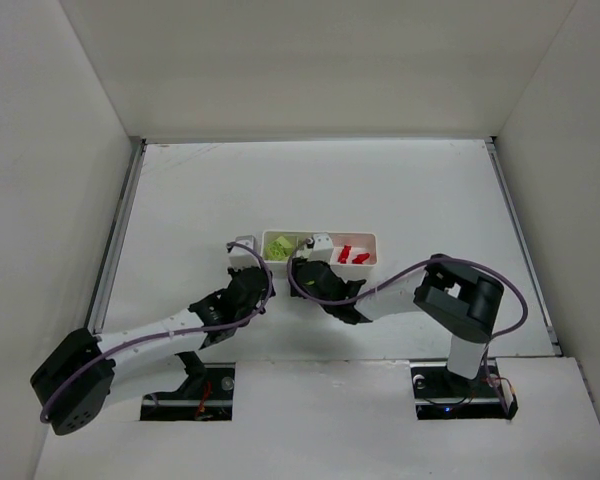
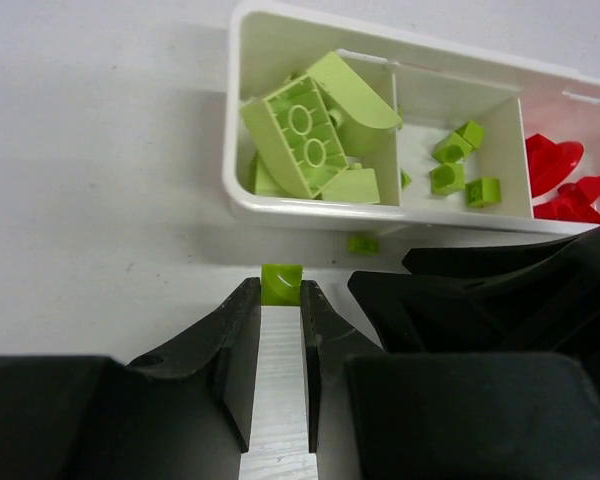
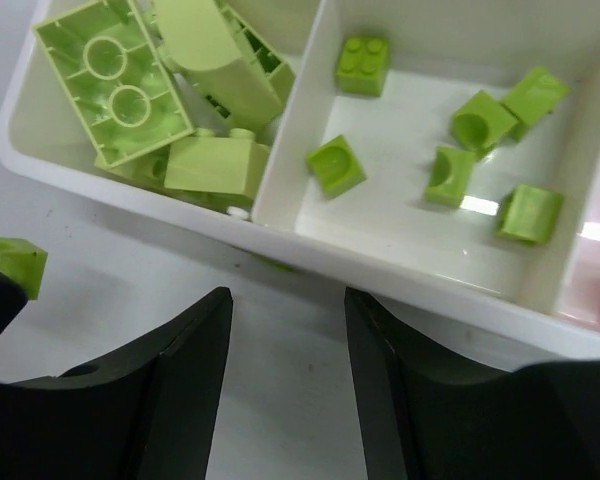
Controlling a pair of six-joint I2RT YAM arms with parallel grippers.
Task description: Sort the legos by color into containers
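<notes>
tray (image 2: 310, 212) was mostly sorted: greens (image 2: 460, 165) left & mid, reds (image 2: 560, 180) right. left gripper (image 2: 280, 300) clamped a green brick (image 2: 281, 278) just outside, w/ a loose brick (image 2: 362, 242) by the wall. right gripper (image 3: 288, 330) was half open, empty.

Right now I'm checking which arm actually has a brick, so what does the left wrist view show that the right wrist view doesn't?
Only the left wrist view: the left gripper shut on a small lime brick, and red legos in plain sight in the tray's end compartment. Only the right wrist view: the right gripper open, with nothing between its fingers. Both: the white tray, large pale green bricks in its other end compartment, small lime bricks in the middle one.
</notes>
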